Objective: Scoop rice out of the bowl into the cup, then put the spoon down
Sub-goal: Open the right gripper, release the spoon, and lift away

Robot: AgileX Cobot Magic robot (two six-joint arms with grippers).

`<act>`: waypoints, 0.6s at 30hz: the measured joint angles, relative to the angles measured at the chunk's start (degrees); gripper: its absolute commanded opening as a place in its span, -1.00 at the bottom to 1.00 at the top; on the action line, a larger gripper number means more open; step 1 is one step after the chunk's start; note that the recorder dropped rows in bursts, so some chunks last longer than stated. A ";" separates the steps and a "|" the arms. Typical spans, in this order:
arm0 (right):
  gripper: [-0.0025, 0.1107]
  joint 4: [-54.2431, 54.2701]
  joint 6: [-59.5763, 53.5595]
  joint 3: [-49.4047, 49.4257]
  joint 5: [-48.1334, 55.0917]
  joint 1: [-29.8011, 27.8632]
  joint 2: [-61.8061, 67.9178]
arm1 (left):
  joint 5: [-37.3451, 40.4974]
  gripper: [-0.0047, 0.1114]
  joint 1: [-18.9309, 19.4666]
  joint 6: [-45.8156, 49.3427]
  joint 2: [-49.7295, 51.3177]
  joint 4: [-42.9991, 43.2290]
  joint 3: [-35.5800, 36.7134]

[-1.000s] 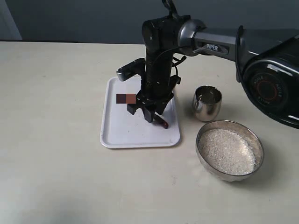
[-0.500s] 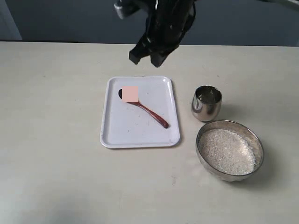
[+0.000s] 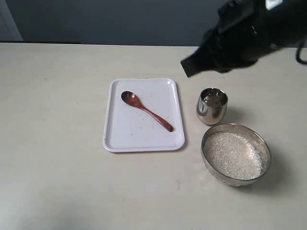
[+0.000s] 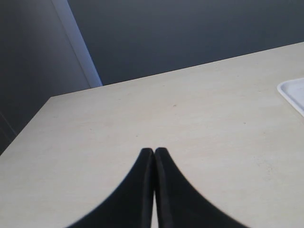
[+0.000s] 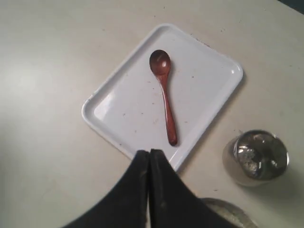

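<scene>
The dark red-brown spoon (image 3: pixel 146 111) lies flat on the white tray (image 3: pixel 129 134), free of any gripper; the right wrist view shows the spoon (image 5: pixel 165 95) on the tray (image 5: pixel 123 118) too. The steel cup (image 3: pixel 212 105) stands right of the tray, and white grains show inside the cup (image 5: pixel 256 156). The wide steel bowl (image 3: pixel 263 148) holds rice (image 3: pixel 233 155) in front of the cup. My right gripper (image 3: pixel 188 68) hangs blurred, high above the cup; in its wrist view the gripper (image 5: pixel 149 153) is shut and empty. My left gripper (image 4: pixel 154 151) is shut over bare table.
The tray's corner (image 4: pixel 293 92) shows at the edge of the left wrist view. A dark wall rises behind the beige table (image 3: pixel 57 143). The bowl's rim (image 5: pixel 228 213) peeks out beside the right gripper's fingers.
The right gripper has left the spoon on the tray, risen, and swung right to above the cup. Its jaws have shut.
</scene>
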 measured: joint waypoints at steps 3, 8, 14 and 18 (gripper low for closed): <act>-0.96 1.80 0.39 9.81 -6.03 0.00 -7.26 | 0.00 -0.91 0.00 0.00 0.00 0.00 0.00; -0.96 2.24 0.50 20.50 -9.54 0.00 -15.91 | 0.00 -0.91 0.00 0.00 0.00 0.00 0.00; -0.96 2.60 0.62 23.29 -6.05 0.00 -19.20 | 0.00 -0.91 0.00 0.00 0.00 0.00 0.00; -0.96 2.81 0.62 23.29 -5.49 0.00 -19.31 | 0.00 -0.91 0.00 0.00 0.00 0.00 0.00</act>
